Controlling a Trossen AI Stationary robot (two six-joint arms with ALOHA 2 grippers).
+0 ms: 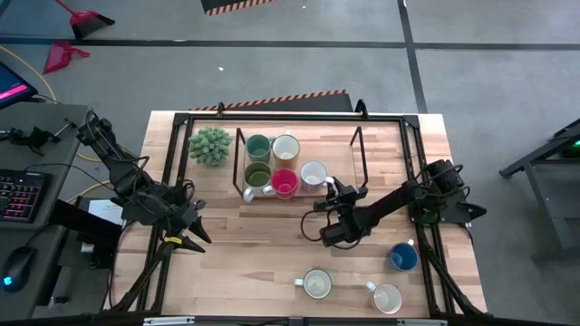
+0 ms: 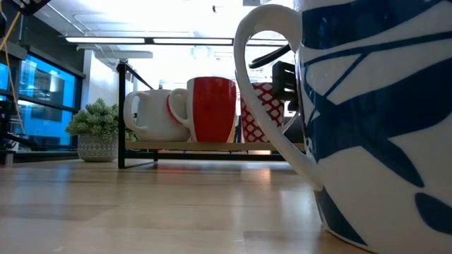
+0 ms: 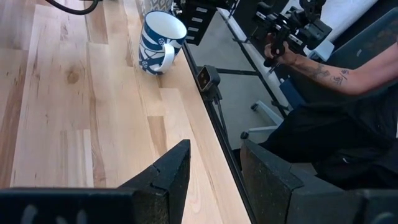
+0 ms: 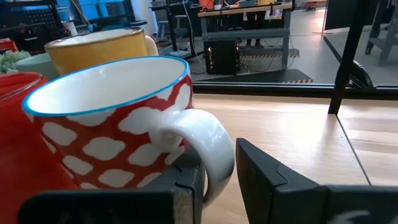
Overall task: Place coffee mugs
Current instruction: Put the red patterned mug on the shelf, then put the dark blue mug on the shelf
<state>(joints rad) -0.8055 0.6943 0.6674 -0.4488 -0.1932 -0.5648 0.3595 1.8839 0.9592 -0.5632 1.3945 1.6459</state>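
Bright ceiling strips glare in the low view, where the near blue mug looms blurred.

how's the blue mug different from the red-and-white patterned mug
The blue mug stands on bare table near the front edge; the patterned mug sits at the rack with other mugs. The blue one bears dark blue strokes on white, the patterned one white blotches on red. The right hand is at the patterned mug's handle; nothing touches the blue. Both stand upright.

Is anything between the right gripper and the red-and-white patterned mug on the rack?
Nothing visible: the right gripper is already at the patterned mug, its fingers either side of the handle.
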